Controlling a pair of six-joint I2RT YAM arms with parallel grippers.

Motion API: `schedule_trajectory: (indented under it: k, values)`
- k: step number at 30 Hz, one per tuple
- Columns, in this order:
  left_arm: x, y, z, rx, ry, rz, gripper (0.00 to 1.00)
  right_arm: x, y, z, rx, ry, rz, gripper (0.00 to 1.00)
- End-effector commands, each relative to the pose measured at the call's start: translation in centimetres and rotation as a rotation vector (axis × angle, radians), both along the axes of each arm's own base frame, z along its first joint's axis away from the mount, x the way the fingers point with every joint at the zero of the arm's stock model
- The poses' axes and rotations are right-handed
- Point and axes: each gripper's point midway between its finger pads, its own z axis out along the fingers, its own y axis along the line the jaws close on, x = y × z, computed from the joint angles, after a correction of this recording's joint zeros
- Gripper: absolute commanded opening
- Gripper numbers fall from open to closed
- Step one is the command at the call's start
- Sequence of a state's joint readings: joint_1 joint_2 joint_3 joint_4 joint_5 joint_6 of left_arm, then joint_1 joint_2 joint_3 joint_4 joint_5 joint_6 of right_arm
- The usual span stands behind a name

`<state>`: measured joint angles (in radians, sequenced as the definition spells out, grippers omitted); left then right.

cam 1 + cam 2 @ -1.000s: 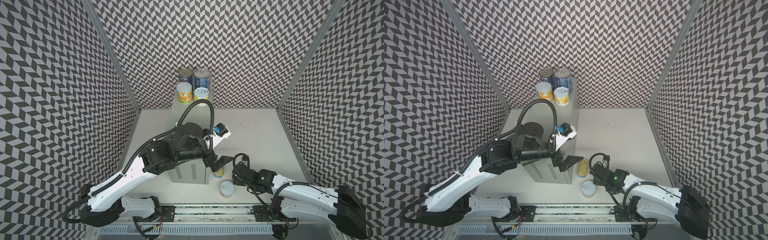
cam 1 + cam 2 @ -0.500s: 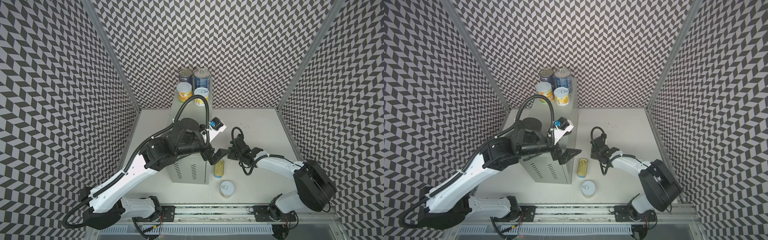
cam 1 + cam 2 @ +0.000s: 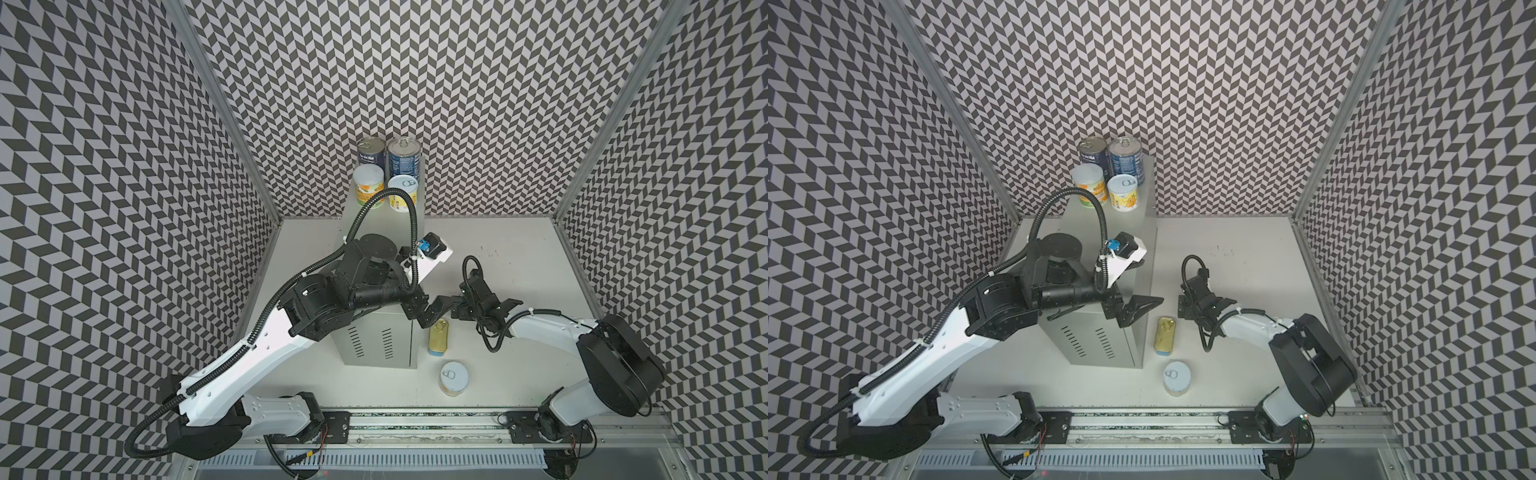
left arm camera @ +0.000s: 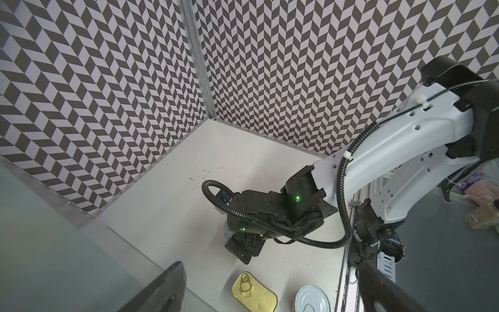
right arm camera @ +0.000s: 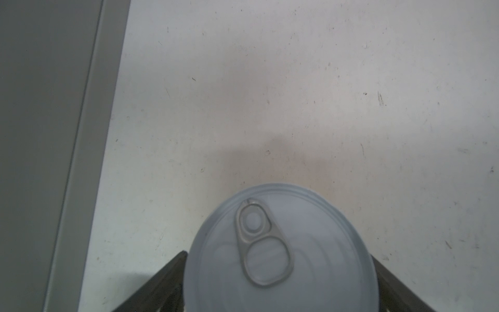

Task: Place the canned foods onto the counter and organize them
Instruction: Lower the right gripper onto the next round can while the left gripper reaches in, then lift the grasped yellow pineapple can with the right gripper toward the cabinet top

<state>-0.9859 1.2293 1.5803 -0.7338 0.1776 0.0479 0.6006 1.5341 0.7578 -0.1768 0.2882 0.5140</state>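
On the back of the grey counter point(image 3: 376, 340) point(image 3: 1142, 232) stand two tall blue cans point(image 3: 404, 160) point(image 3: 1125, 158) and two yellow fruit cans point(image 3: 369, 185) point(image 3: 1122, 193). A gold SPAM tin point(image 3: 439, 336) point(image 3: 1165, 336) point(image 4: 253, 293) and a white-lidded can point(image 3: 454, 378) point(image 3: 1177, 376) point(image 4: 312, 299) sit on the table right of it. My left gripper point(image 3: 432, 313) point(image 3: 1131, 311) point(image 4: 272, 302) hangs open and empty above the SPAM tin. My right gripper point(image 3: 459, 309) point(image 3: 1187, 309) point(image 5: 278, 283) is open, its fingers point(image 5: 167, 272) flanking another white-lidded can point(image 5: 280, 243) standing on the table.
The left arm lies across the counter top and hides its middle. The counter's side wall point(image 5: 40, 135) stands close beside the right gripper. Patterned walls close in the back and both sides. A rail point(image 3: 415, 428) runs along the table's front edge.
The right arm swung from the table's front toward the back, beside the counter, and its jaws widened around the can. The left gripper shifted slightly back and stayed open.
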Motion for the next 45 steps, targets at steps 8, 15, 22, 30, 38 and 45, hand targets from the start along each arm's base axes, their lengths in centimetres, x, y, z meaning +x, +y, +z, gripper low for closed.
schedule_trajectory:
  k: [8,15,22,30,38,45]
  values:
    - [1.1,1.1,1.8,-0.036,-0.059,0.077,1.0,1.2,-0.4,3.1,-0.006,-0.12,-0.008,0.75]
    - [1.5,3.4,3.1,-0.052,-0.115,0.157,1.0,1.9,-0.3,9.8,-0.003,-0.26,0.044,0.71]
    - [2.2,7.3,4.6,-0.063,-0.178,0.302,1.0,2.3,1.3,20.4,0.022,-0.408,0.174,0.7]
    - [3.0,11.6,4.8,-0.06,-0.217,0.467,1.0,0.2,2.1,35.9,0.107,-0.686,0.316,0.69]
    - [3.2,15.5,4.8,-0.038,-0.24,0.609,1.0,-0.9,5.9,43.9,0.188,-0.749,0.53,0.69]
    - [4.0,16.6,3.2,0.033,-0.178,0.661,1.0,-1.5,10.5,46.2,0.173,-0.735,0.639,0.69]
